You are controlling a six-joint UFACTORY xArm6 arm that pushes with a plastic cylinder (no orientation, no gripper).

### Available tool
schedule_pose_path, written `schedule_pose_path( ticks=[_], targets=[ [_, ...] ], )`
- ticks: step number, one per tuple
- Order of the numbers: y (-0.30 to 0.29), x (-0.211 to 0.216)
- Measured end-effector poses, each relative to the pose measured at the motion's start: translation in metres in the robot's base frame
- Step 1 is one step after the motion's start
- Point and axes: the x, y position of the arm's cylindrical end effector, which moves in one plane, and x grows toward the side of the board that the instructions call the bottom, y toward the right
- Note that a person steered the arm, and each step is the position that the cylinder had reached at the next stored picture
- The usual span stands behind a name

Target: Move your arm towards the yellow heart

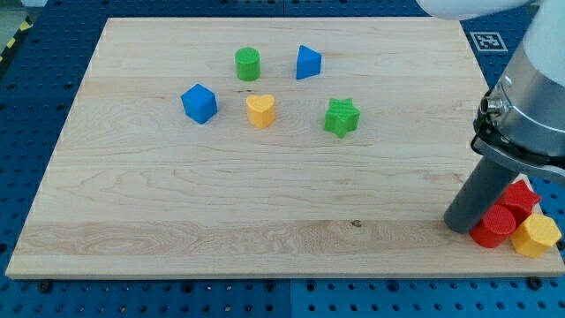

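The yellow heart (260, 110) lies on the wooden board (177, 194) in the upper middle of the view. Around it are a blue cube (199, 103) to its left, a green cylinder (248, 64) above it, a blue triangular block (307, 62) to its upper right and a green star (341, 117) to its right. My tip (460, 223) rests on the board near the view's lower right, far to the right of and below the yellow heart.
Right next to my tip, at the board's right edge, sit a red cylinder (493, 228), a red star (520, 198) and a yellow hexagonal block (537, 236). The robot arm (530, 97) fills the view's right side. A blue perforated table surrounds the board.
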Motion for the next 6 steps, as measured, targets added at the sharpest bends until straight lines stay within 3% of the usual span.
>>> schedule_pose_path(
  ticks=[3, 6],
  targets=[
    [-0.013, 0.001],
    [-0.203, -0.096]
  ],
)
